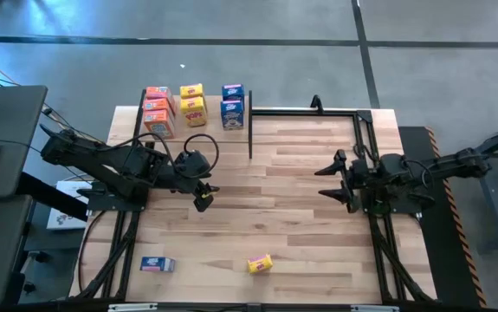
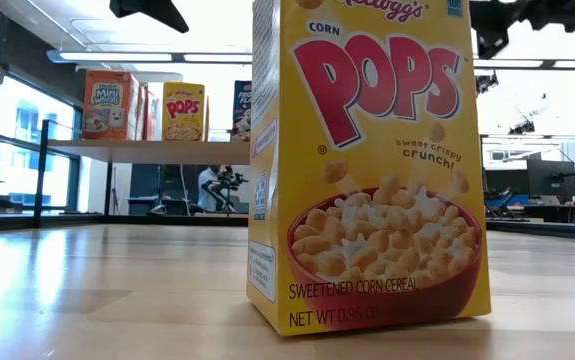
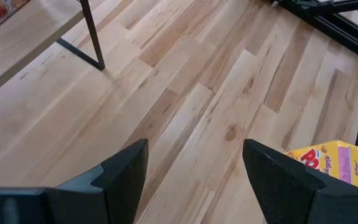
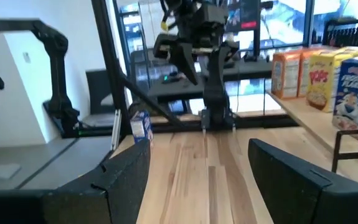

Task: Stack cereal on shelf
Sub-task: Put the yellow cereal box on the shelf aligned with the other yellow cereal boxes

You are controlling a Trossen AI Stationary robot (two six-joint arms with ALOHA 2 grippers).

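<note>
The shelf, a light-wood board on black posts, stands at the table's far left. On it stand orange-red, yellow and blue cereal boxes. A yellow box stands on its base near the table's near edge and fills the low view. A blue box stands at the near left. My left gripper hovers open and empty over bare table in front of the shelf, the yellow box beyond its finger. My right gripper moves open at the table's right.
A black shelf post stands at the shelf's right end, and a black frame runs along the table's far right. Bare plank tabletop lies between the two arms. A dark desk stands left of the table.
</note>
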